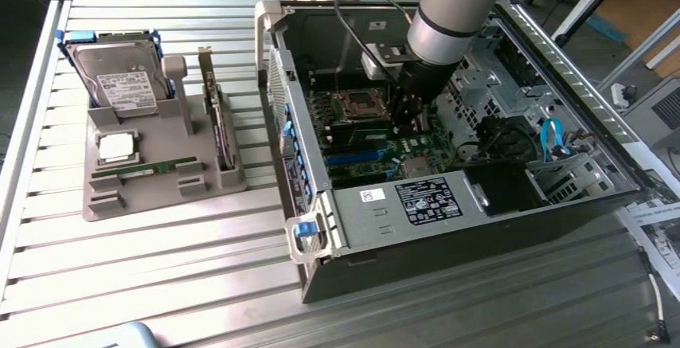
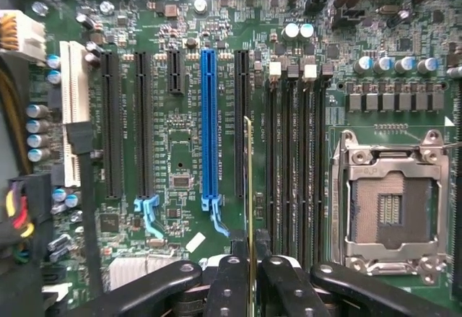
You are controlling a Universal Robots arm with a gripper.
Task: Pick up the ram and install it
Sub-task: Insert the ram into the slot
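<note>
my claw [image 2: 247,253] is pinched nearly shut on the ram [image 2: 247,180], held edge-on over the motherboard [image 2: 180,151] inside the open pc case [image 1: 425,205]. the stick hangs just beside the 4 black memory slots [image 2: 303,151]. a 2nd ram stick [image 1: 143,171] lies in the grey holder [image 1: 149,195] on the counter [image 1: 159,268].

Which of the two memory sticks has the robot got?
The ram, pinched edge-on in the gripper over the motherboard; the other stick lies in the grey holder.
</note>
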